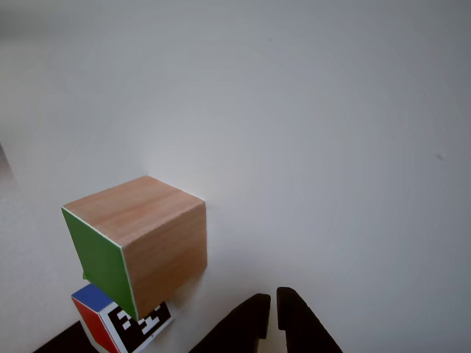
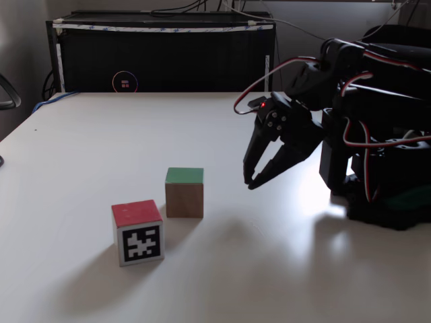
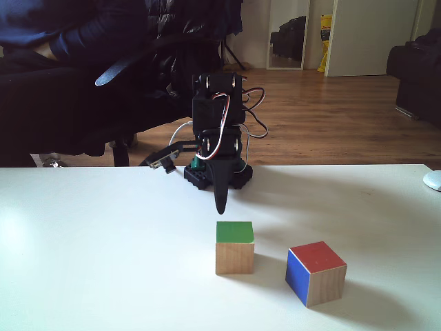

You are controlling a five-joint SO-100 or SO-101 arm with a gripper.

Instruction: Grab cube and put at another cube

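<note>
The cube (image 1: 147, 235), light wood with one green face, rests on the white table; it also shows in both fixed views (image 2: 184, 192) (image 3: 234, 248), green face up. Another cube (image 2: 138, 232), with red, blue and a black-and-white marker face, stands close beside it with a small gap between them (image 1: 121, 323) (image 3: 315, 272). My black gripper (image 2: 250, 182) hovers just above the table, a short way from the wooden cube and touching neither. Its fingertips are together with nothing between them (image 1: 268, 318) (image 3: 221, 207).
The arm's base (image 2: 384, 195) stands at the table's right side in a fixed view. A black cabinet (image 2: 161, 54) runs along the far edge. A seated person (image 3: 69, 41) is behind the table, and a white mouse (image 3: 433, 181) lies at its edge.
</note>
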